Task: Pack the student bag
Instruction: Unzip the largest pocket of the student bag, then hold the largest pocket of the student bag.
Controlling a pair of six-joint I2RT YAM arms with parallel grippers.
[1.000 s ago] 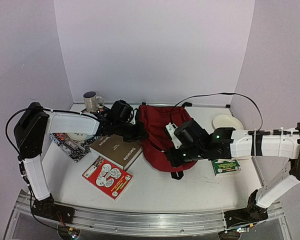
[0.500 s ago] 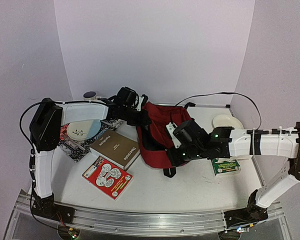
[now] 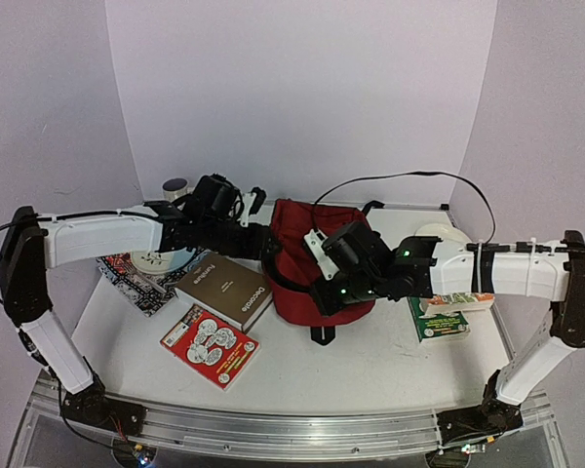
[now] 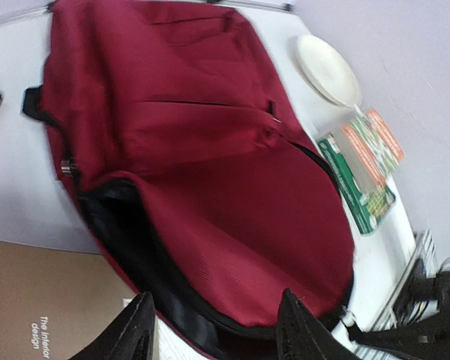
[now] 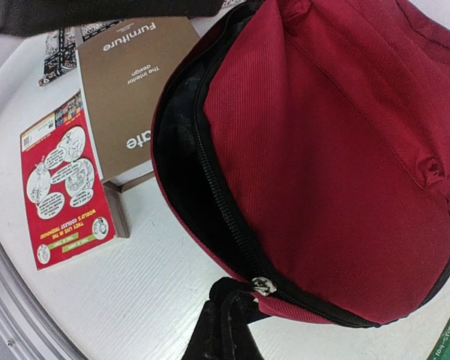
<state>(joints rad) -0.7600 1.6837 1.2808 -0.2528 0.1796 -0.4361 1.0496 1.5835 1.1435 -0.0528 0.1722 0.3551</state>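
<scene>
Red fabric marks the one backpack [image 3: 297,234], far the largest thing on the white table [image 3: 370,361]. It lies at the middle of the tabletop, toward the back wall, between the two arms. Its cloth is soft, finely ribbed and dark red, with black straps, a black zip along the rim and a dark lining showing in the gaping mouth, which faces the left side. Four books lie around it: a thick brown hardback [image 3: 224,290] touching the open edge, a thin glossy red booklet [image 3: 210,344] with round cartoon panels just beside that, and a green book [image 3: 439,320] to the right with an orange-and-white one on top. There are two round plates, one plain cream [image 4: 326,69] at the far right and one pale with a pattern [image 3: 159,261] at the left, resting on a black-and-white printed sheet [image 3: 127,281]. One mug [image 3: 175,185] stands at the back left. The left gripper [image 4: 216,315] hangs over the bag's mouth with its jaws spread apart and nothing between them. The right gripper [image 5: 225,334] has its jaws pressed together on a black tab at the bag's near edge, beside the metal zip slider [image 5: 264,285].
</scene>
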